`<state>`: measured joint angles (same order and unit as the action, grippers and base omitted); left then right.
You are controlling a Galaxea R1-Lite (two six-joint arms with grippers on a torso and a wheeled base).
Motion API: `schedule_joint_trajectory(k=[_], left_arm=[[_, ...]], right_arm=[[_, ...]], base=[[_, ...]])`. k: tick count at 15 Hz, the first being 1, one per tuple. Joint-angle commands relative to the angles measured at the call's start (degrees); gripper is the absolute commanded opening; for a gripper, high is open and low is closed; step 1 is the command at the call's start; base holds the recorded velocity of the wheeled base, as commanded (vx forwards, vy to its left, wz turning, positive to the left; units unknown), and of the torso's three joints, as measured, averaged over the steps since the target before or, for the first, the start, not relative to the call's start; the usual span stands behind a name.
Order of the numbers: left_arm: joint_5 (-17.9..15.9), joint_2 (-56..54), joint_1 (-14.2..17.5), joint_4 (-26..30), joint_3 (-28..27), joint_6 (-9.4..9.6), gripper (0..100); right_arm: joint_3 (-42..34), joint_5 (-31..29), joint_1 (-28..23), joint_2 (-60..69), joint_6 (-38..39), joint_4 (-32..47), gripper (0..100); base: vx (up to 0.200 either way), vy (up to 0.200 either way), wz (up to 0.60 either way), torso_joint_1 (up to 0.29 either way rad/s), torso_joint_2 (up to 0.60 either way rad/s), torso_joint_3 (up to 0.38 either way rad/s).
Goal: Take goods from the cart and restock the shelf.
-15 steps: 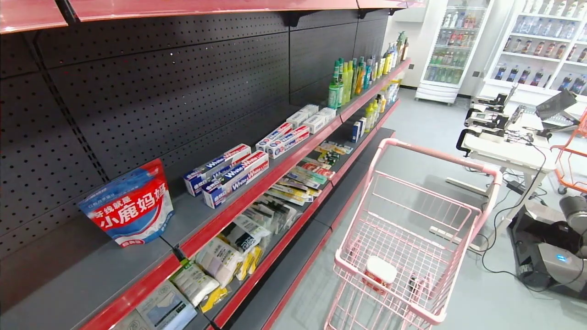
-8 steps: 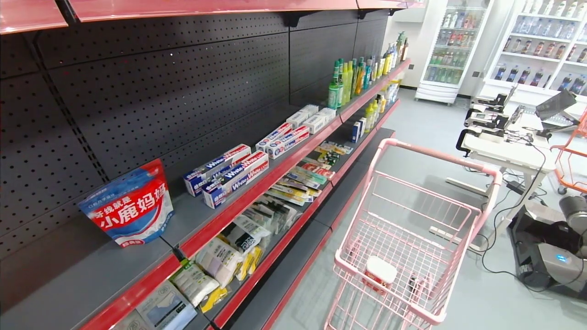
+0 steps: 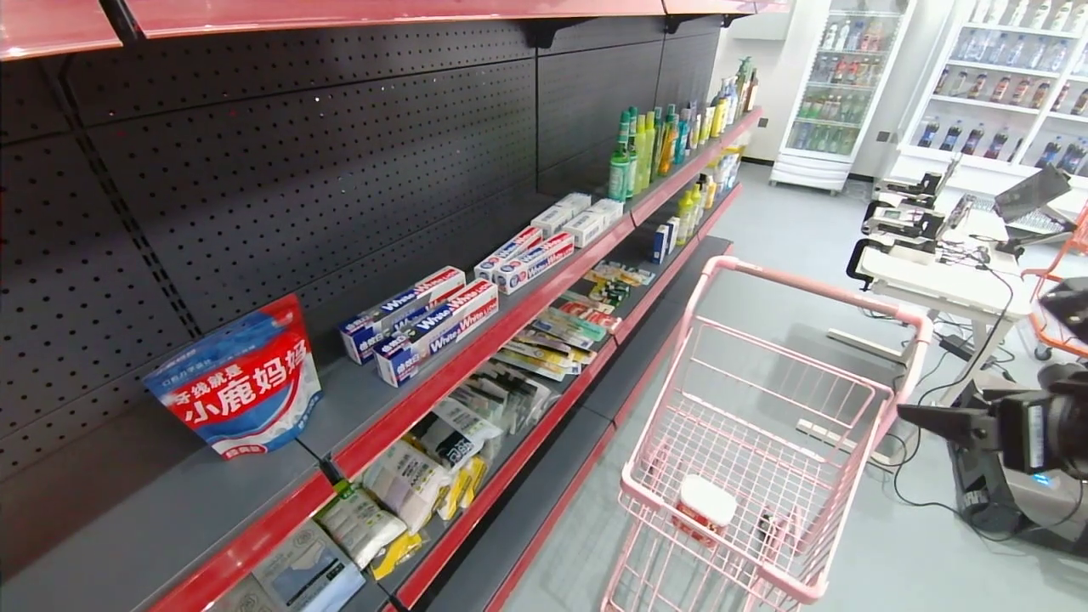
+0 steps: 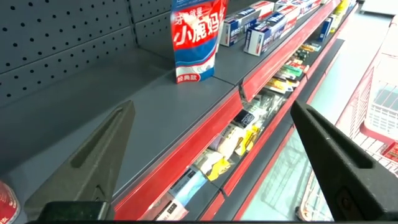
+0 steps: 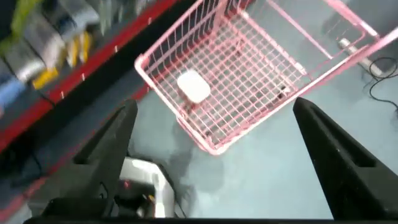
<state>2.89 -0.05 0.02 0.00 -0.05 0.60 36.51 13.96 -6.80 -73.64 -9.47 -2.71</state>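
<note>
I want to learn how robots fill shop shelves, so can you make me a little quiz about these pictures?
1. True or false: a white-lidded tub sits inside the pink shopping cart.
2. What stands upright on the grey shelf, to the left of the toothpaste boxes? A) a milk carton B) a red and blue pouch C) a towel
3. Fill in: the right gripper is ____ (open or shut).
Key: 1 true; 2 B; 3 open.
</note>
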Motion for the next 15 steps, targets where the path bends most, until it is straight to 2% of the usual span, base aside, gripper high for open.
schedule_joint_trajectory(k=[1,3,7,11,15], left_arm=[[0.0,0.0,0.0,0.0,0.0,0.02,100],[0.0,0.0,0.0,0.0,0.0,0.02,100],[0.0,0.0,0.0,0.0,0.0,0.02,100],[0.0,0.0,0.0,0.0,0.0,0.11,100],[0.1,0.0,0.0,-0.1,0.0,-0.07,100]], right_arm=[[4.0,2.9,-1.5,-19.3,-9.2,-0.7,100],[6.4,2.6,-0.9,-22.0,-12.0,-0.6,100],[10.3,2.9,0.2,-28.5,-12.2,-0.7,100],[15.6,3.0,3.3,-36.7,-12.9,-1.0,100],[20.4,3.0,8.5,-43.6,-13.0,-5.1,100]], base=[[0.000,0.000,0.00,0.000,0.00,0.000],[0.000,0.000,0.00,0.000,0.00,0.000],[0.000,0.000,-0.60,-0.001,0.00,0.007],[0.000,0.000,0.00,0.000,0.00,0.000],[0.000,0.000,0.00,0.000,0.00,0.000]])
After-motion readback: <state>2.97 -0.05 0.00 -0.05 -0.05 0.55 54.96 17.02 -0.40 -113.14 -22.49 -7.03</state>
